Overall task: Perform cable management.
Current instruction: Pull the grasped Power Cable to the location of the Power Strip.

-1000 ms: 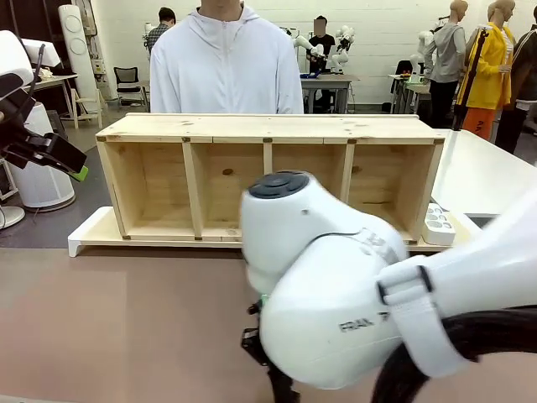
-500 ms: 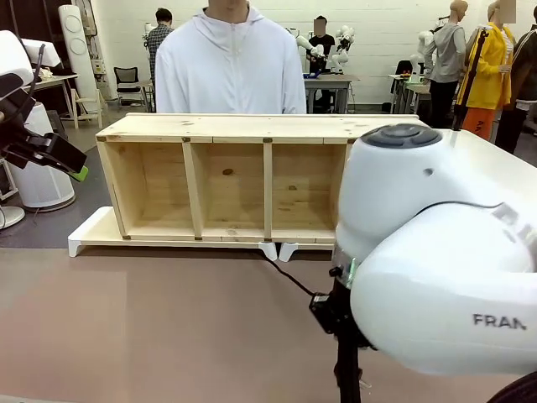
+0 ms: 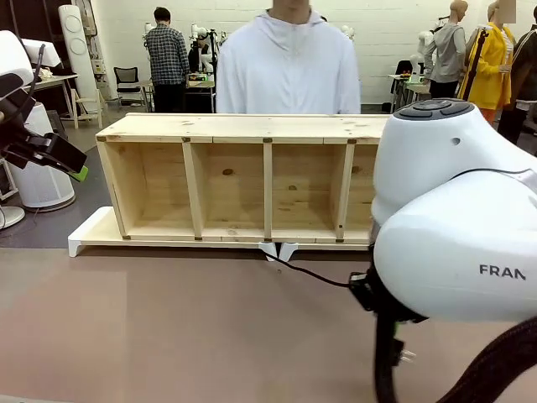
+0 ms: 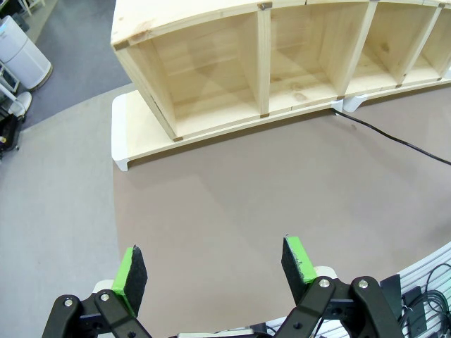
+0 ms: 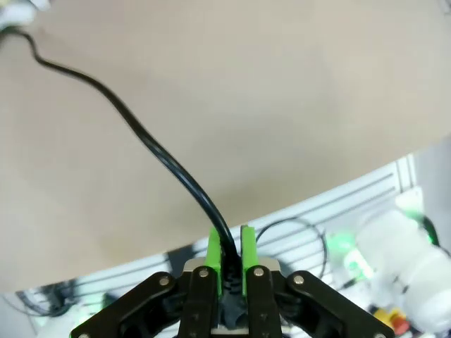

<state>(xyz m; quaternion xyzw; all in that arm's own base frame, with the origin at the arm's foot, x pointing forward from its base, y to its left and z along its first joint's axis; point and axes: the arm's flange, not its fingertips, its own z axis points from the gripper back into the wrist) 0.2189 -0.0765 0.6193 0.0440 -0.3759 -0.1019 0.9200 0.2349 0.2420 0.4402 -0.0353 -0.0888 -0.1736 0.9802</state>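
- table [image 3: 151,327]: wooden shelf [image 3: 226,176] along far side.
- left gripper [image 4: 215,264]: jaws apart, near side of the shelf's left end.
- right gripper [image 5: 230,239]: clamped on the cable [image 5: 141,134].
- cable: runs from shelf's front base to right gripper.

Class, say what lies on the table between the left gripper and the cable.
Nothing: in the left wrist view, bare brown table stretches from the open left gripper to the cable near the wooden shelf.

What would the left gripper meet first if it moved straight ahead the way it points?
The left gripper would probably meet the bare brown tabletop, short of the wooden shelf and aside from the cable; depth is unclear.
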